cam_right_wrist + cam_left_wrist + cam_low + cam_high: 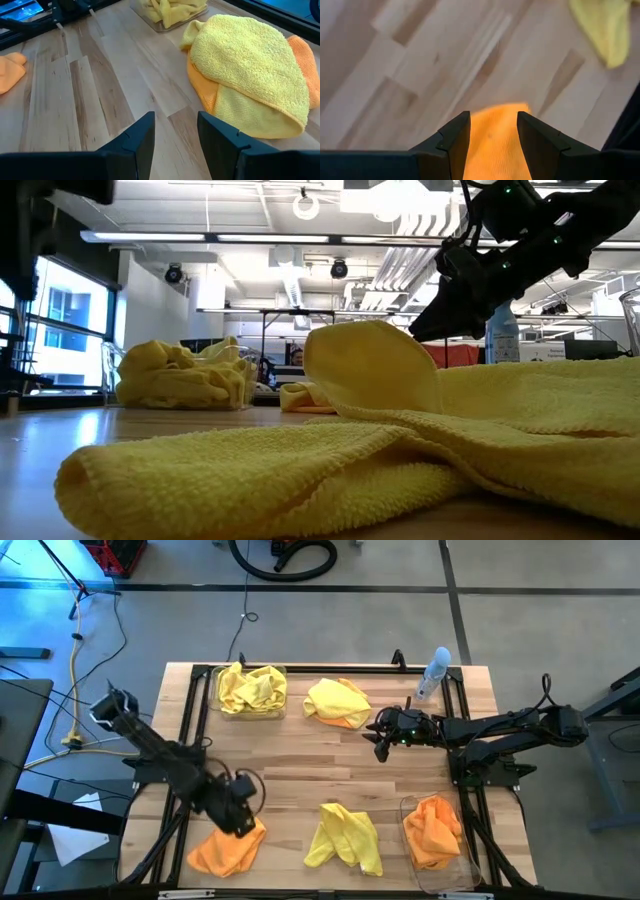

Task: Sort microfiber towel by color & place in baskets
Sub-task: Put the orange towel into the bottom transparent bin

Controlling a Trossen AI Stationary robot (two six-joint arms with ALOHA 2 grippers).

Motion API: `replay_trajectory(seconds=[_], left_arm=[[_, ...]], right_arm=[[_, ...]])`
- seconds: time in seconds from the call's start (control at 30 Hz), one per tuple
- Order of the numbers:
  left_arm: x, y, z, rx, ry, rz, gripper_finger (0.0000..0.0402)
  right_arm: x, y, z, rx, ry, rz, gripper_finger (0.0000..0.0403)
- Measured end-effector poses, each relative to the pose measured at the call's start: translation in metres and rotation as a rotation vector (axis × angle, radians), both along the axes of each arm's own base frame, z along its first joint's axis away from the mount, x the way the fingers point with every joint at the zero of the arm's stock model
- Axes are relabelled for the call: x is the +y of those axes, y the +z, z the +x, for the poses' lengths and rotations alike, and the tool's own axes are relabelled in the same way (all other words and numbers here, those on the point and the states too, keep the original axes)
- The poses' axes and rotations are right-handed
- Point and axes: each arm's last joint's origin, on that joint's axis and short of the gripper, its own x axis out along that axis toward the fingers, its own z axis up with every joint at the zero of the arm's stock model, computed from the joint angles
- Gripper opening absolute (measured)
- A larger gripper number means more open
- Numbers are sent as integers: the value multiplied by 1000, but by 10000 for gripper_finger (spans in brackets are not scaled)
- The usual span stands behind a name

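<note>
Yellow towel [300, 470] lies loose up front; far-left basket [250, 710] and near-right basket [445, 875] each hold cloths. Left pincer [242, 822] straddles orange towel [225, 850], right pincer [381, 736] open near mixed pile [338, 702]; three remain

grey floor [520, 620] crossed by dark seam lines surrounds the wooden table [300, 780]. beyond the table's far edge a black coiled hose [285, 558] lies on the floor; a yellow cable [75, 690] runs off the table's left side. low view: white ceiling with pipes and ducts [290, 275], long strip lights [190, 237], bright windows [70, 320] left of the table.
</note>
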Motion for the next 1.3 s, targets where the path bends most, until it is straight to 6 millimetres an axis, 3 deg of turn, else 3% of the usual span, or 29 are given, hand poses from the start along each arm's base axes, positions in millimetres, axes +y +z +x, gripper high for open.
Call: replay_trajectory(seconds=[0.23, 0.47, 0.57, 0.67, 0.8, 0.93, 1.17, 1.3], left_arm=[[-36, -42, -1, 233, 14, -47, 152], [-46, -80, 3, 421, -53, -4, 146], [-45, -88, 9, 447, -76, -10, 105], [-40, -87, 16, 450, -85, -31, 28], [-26, -66, 25, 375, -113, 30, 12], [-7, -23, 33, 286, -162, 122, 3], [37, 54, 54, -8, -235, 351, 1], [69, 68, 74, -50, -277, 440, 1]], right_arm=[[0, 0, 0, 0, 2, 1, 144], [0, 0, 0, -12, -17, 40, 144], [0, 0, 0, -14, -16, 49, 144], [0, 0, 0, -15, -16, 50, 144], [0, 0, 0, -21, -27, 71, 144], [0, 1, 1, -41, -47, 103, 144], [0, 3, 2, -34, 8, 5, 144], [1, 8, 6, -81, 61, -87, 144]])
